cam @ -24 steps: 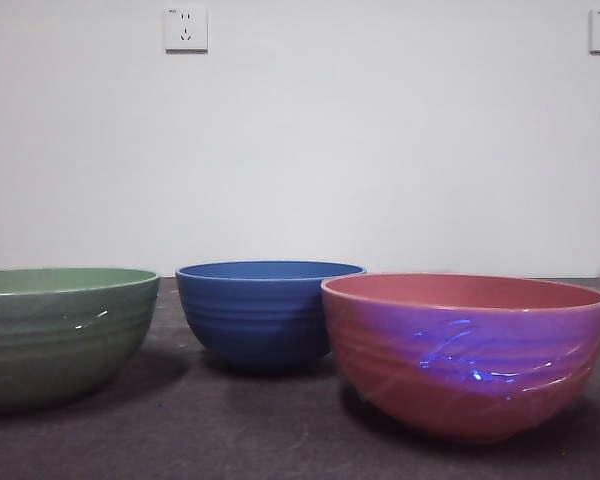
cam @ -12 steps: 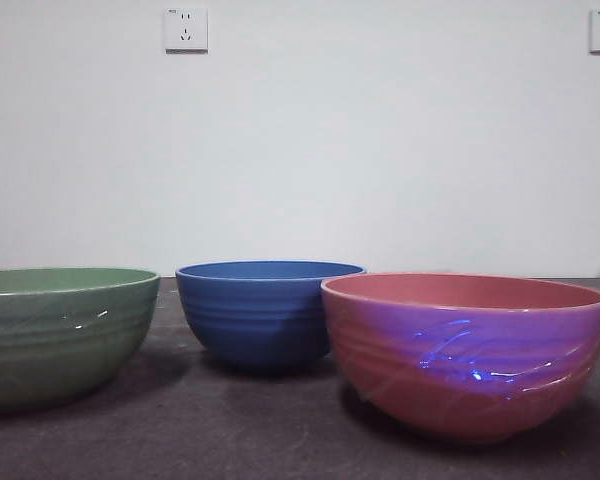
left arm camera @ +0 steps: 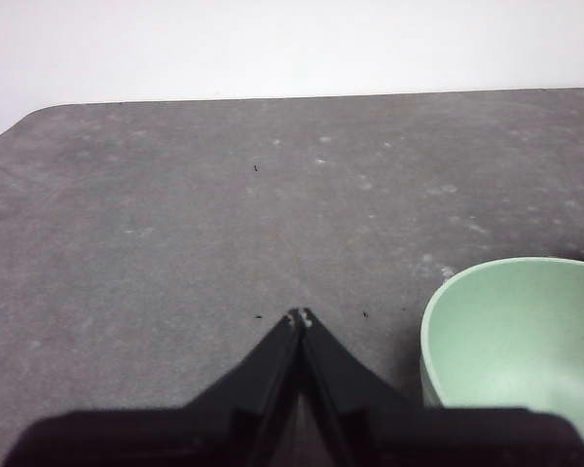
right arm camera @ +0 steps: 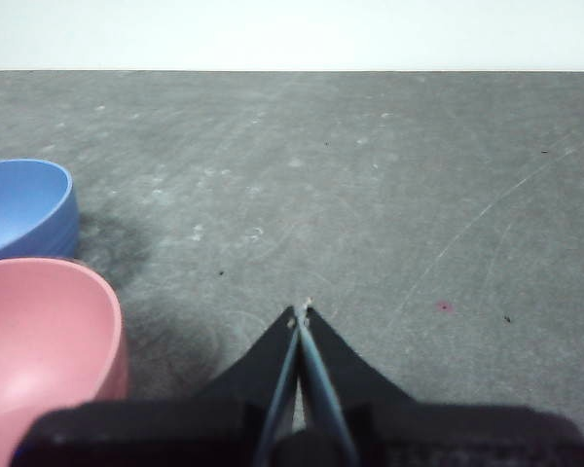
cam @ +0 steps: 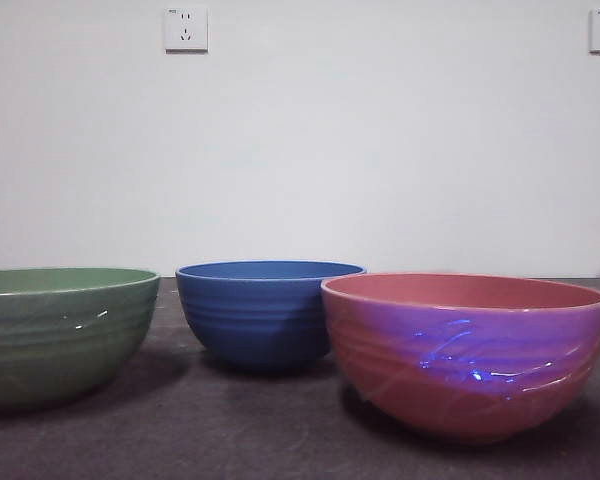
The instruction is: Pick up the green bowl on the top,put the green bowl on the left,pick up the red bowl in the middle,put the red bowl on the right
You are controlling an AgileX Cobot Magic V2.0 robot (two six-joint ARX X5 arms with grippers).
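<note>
White wall behind, w/ two power sockets point(cam: 185, 29) high up; dark grey speckled surface point(cam: 230, 430) carries three round glossy ribbed bowls, none stacked. Front view: muted sage-green ribbed bowl point(cam: 60, 335) sits upright at the left, cut by the pic edge. Salmon pinkish-red ribbed bowl point(cam: 467, 355) sits upright at the right, nearest the camera, w/ bluish-purple sheen on its outer wall. Blue ribbed bowl point(cam: 263, 315) stands between them, farther back; red bowl's rim overlaps its right side in this view, so contact can't be told there. Right wrist view shows the two just beside each other. Green and blue are apart, w/ bare surface between.

Left end effector point(left arm camera: 299, 318): jaws closed tip to tip, holding nothing, above bare surface, green bowl just beside it. Right end effector point(right arm camera: 301, 313): jaws also pinched together, empty, above bare surface, red bowl near, blue bowl beyond that. Neither arm shows in front view.
</note>
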